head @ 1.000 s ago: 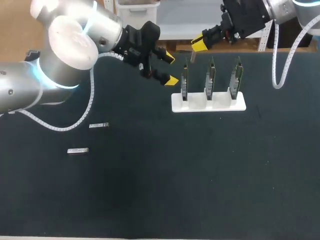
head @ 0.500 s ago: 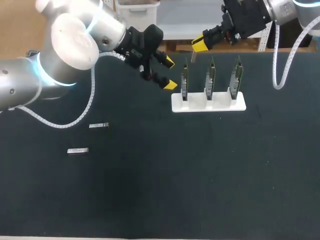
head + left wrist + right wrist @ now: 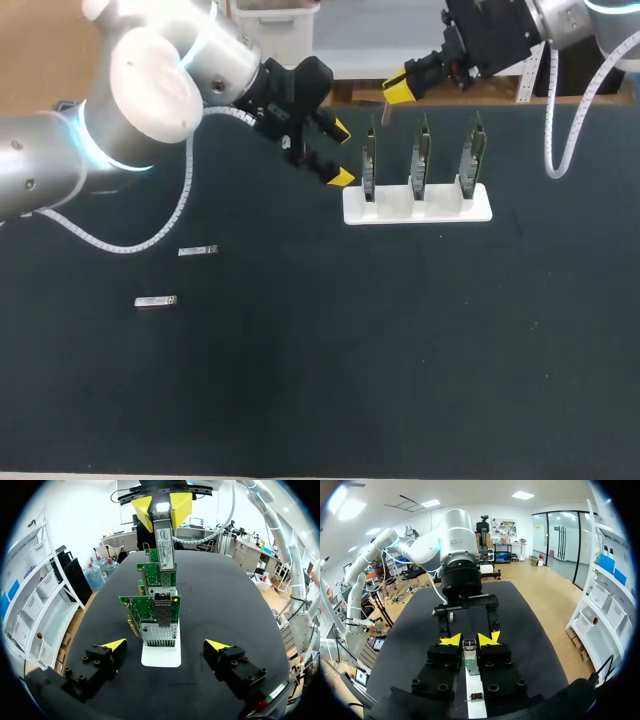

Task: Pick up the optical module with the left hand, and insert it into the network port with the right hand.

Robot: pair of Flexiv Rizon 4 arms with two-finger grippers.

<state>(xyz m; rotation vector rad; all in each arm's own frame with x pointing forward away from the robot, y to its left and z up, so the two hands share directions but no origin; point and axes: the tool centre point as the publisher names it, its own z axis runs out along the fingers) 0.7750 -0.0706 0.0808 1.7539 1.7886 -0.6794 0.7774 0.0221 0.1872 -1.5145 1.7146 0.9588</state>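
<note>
My right gripper (image 3: 398, 90) hangs above the far left end of the white card stand (image 3: 440, 212), shut on a slim silver optical module (image 3: 385, 112). In the left wrist view that module (image 3: 164, 545) points down toward the row of three upright green network cards (image 3: 152, 609), pinched between the right gripper's yellow fingertips (image 3: 142, 507). My left gripper (image 3: 338, 152) stands open just left of the stand, nothing between its fingers, with the nearest card ahead of it (image 3: 165, 645). In the right wrist view the module (image 3: 469, 647) sits between my right gripper's (image 3: 469, 640) tips.
Two more silver modules lie on the dark mat at the left, one (image 3: 198, 250) nearer the stand and one (image 3: 156, 301) closer to the front. The stand's white base (image 3: 476, 707) shows under the right gripper, with the left arm (image 3: 457, 540) straight ahead of it.
My left gripper has barely moved, staying open. The right gripper and its module have not moved.
</note>
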